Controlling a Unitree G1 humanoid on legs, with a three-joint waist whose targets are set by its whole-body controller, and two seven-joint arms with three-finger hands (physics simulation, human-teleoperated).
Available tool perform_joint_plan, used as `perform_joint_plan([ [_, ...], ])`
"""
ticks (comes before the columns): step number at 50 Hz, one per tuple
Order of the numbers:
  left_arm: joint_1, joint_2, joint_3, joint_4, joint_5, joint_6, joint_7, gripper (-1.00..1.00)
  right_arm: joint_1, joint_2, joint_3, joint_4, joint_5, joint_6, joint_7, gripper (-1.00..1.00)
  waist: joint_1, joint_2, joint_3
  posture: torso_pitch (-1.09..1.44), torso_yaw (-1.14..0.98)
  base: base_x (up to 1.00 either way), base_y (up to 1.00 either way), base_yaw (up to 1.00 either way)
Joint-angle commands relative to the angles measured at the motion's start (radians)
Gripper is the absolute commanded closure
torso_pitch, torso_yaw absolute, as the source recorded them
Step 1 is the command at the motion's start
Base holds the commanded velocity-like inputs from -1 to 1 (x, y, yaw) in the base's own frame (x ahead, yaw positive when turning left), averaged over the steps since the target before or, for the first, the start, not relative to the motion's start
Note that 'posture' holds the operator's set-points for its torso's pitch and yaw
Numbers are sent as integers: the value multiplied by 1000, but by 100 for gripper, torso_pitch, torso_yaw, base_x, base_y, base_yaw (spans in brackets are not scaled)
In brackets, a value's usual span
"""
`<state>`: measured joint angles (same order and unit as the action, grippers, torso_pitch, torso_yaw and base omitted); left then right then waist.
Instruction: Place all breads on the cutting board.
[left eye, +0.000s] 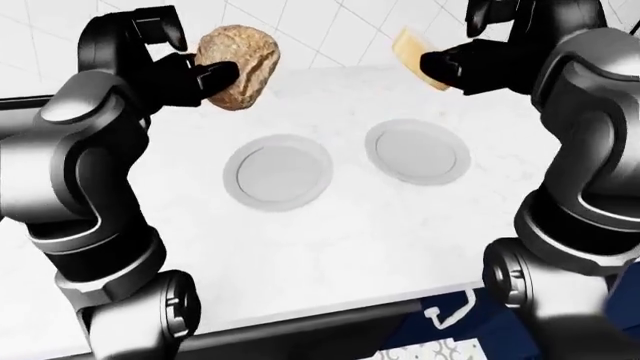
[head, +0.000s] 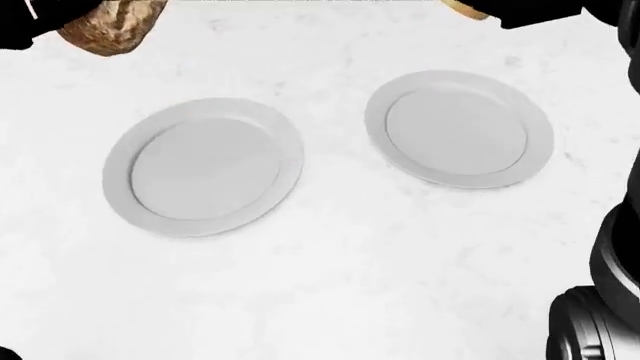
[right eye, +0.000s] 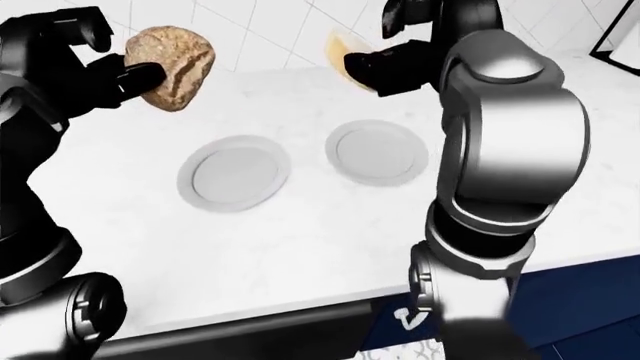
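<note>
Transport step in hand: left hand has its fingers clamped on the loaf, right hand on the pale bread, both held high above 2 bare plates on the counter. Next move, by my judgement, calls for finding the cutting board, which appears in no view, then carrying both breads there. Eye views show both breads in the hands, whereas the head view shows mostly plates, with the breads cut off at its top edge.
</note>
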<state>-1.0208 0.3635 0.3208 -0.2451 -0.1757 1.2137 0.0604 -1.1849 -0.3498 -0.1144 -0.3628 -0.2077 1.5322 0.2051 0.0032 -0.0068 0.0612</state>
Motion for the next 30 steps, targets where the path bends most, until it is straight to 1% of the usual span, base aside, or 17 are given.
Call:
perform_joint_plan([
  [1,-39,19,18,-32,-67,-20,62,100,-44,-21,0,-31,8,18,-1,100,1,2,-30,0,0,0,0,0],
  [6,-9,47,17,-60,-156,-22,144,100,-52,-19,-5,-40,20,25,-12,100,-2,5,-24,0,0,0,0,0],
  [8,-7,62,15,-54,-185,-26,165,100,-54,-17,-5,-38,25,27,-17,100,0,11,-55,0,0,-20,0,0],
  [9,-8,67,14,-52,-199,-28,176,100,-56,-15,-5,-34,28,25,-20,100,2,14,-66,0,0,-26,0,0],
  [11,-4,77,10,-49,-221,-33,193,100,-58,-11,-3,-26,32,18,-26,100,4,17,-70,0,0,-27,0,0],
  [13,3,86,4,-38,-238,-49,203,100,-59,-9,-3,-23,36,15,-30,100,3,22,-69,0,0,-26,0,0],
  [14,5,91,2,-35,-248,-53,209,100,-60,-8,-2,-20,38,11,-32,100,3,22,-68,0,0,-23,0,0],
  [15,9,94,1,-37,-258,-55,216,100,-61,-4,-3,-17,41,5,-35,100,2,19,-73,0,0,-10,0,0],
  [16,15,96,-1,-40,-267,-57,223,100,-59,-1,-1,-17,43,2,-38,100,6,13,-42,0,0,0,0,0],
  [17,15,99,-1,-41,-277,-56,231,100,-65,0,-2,-17,45,6,-40,100,3,14,-26,0,0,0,0,0],
  [20,19,107,-4,-39,-296,-62,246,100,-63,-5,0,-19,51,4,-42,100,-1,16,-17,0,0,0,0,0],
  [23,25,112,-10,-37,-314,-71,259,100,-57,-3,1,-26,57,10,-46,100,-4,23,-18,0,0,-1,0,0],
  [24,26,113,-11,-36,-317,-72,262,100,-56,-3,1,-27,57,11,-47,100,-5,28,-20,0,0,0,0,0],
  [26,30,117,-14,-34,-325,-77,271,100,-55,-2,2,-28,61,14,-49,100,-6,42,-43,0,0,-22,0,0],
  [27,30,119,-14,-31,-329,-80,273,100,-56,-3,3,-27,62,13,-50,100,-6,39,-56,0,0,-27,0,0],
  [28,28,123,-13,-30,-333,-79,277,100,-58,-3,3,-23,64,10,-50,100,-6,41,-64,0,0,-27,0,0],
  [30,25,126,-13,-30,-341,-76,284,100,-59,-1,4,-20,67,7,-51,100,-5,41,-75,0,0,-26,0,0],
])
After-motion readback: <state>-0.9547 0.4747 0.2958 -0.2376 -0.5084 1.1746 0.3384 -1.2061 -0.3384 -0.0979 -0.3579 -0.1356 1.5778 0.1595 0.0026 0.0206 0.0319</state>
